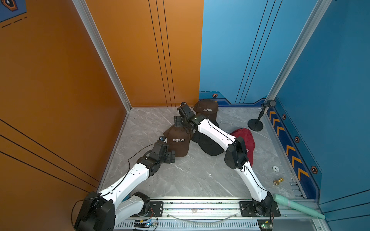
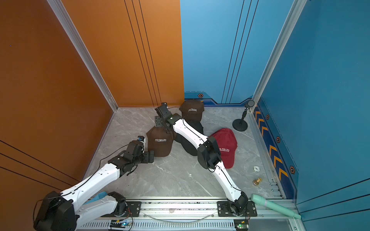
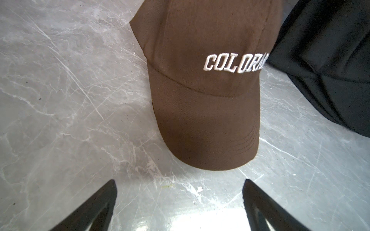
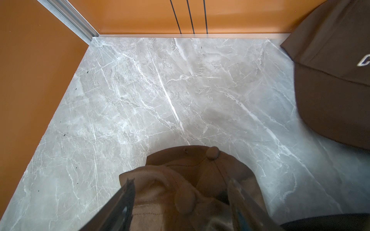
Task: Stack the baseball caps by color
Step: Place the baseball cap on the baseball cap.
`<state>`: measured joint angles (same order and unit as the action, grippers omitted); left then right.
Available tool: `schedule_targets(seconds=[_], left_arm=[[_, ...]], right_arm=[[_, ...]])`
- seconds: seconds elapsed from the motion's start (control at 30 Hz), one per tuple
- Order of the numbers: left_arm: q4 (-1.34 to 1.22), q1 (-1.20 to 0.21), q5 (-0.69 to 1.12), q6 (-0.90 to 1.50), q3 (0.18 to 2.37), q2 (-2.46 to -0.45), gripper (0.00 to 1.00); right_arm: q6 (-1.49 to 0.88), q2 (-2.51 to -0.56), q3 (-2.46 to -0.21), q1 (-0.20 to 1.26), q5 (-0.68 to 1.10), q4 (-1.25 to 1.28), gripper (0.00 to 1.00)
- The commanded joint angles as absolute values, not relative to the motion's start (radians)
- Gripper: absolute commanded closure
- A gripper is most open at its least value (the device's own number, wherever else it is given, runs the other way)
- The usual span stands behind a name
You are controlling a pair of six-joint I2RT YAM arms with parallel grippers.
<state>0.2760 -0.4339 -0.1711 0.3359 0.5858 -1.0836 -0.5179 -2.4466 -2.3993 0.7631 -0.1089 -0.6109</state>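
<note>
Brown fabric with white COLORADO lettering marks the near brown cap (image 1: 178, 141), which lies crown-up around the middle of the grey marble tabletop (image 1: 200, 180), brim pointing toward the robot's base rail. The right claw (image 4: 181, 192) is set over the rear of its crown. In the right wrist view the two fingers (image 4: 126, 192) stand apart on either side of bunched brown cloth and the top button. Both are blurred, so whether they pinch the cloth cannot be told. The left claw (image 3: 180, 185) is spread wide and holds nothing, low over bare tabletop just short of the brim's front edge. A black cap (image 1: 208, 142) lies just beside the near brown cap on the robot's right, under the right forearm; whether more than one black cap lies there cannot be told. A far brown cap (image 1: 207, 109), likewise lettered, sits at the back wall where the orange and blue panels meet. A red cap (image 2: 228, 144), also lettered COLORADO, lies farther to the right, partly hidden by the right arm's elbow. A microphone stand (image 1: 255, 125) with a round black base stands near the back right corner. A small brass object (image 1: 278, 181) and a mint-green cylinder (image 1: 296, 206) lie near the front right edge.
</note>
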Motion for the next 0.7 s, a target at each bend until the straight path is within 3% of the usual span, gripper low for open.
schedule_targets(seconds=[0.0,0.2,0.53,0.67], left_arm=[[0.262,-0.44,-0.152,0.325,0.603,-1.099,0.02],[0.259,-0.44,-0.144,0.325,0.605,-1.109,0.02],[0.258,-0.44,-0.138,0.325,0.603,-1.112,0.02],[0.255,-0.44,-0.134,0.325,0.603,-1.117,0.02]], right_arm=[[-0.492,-2.477,-2.427,0.773,-0.138,-0.645,0.26],[-0.488,-2.504,-2.442,0.773,-0.135,-0.649,0.34],[-0.483,-2.507,-2.445,0.777,-0.148,-0.643,0.71],[-0.474,-2.47,-2.44,0.783,-0.151,-0.642,0.75]])
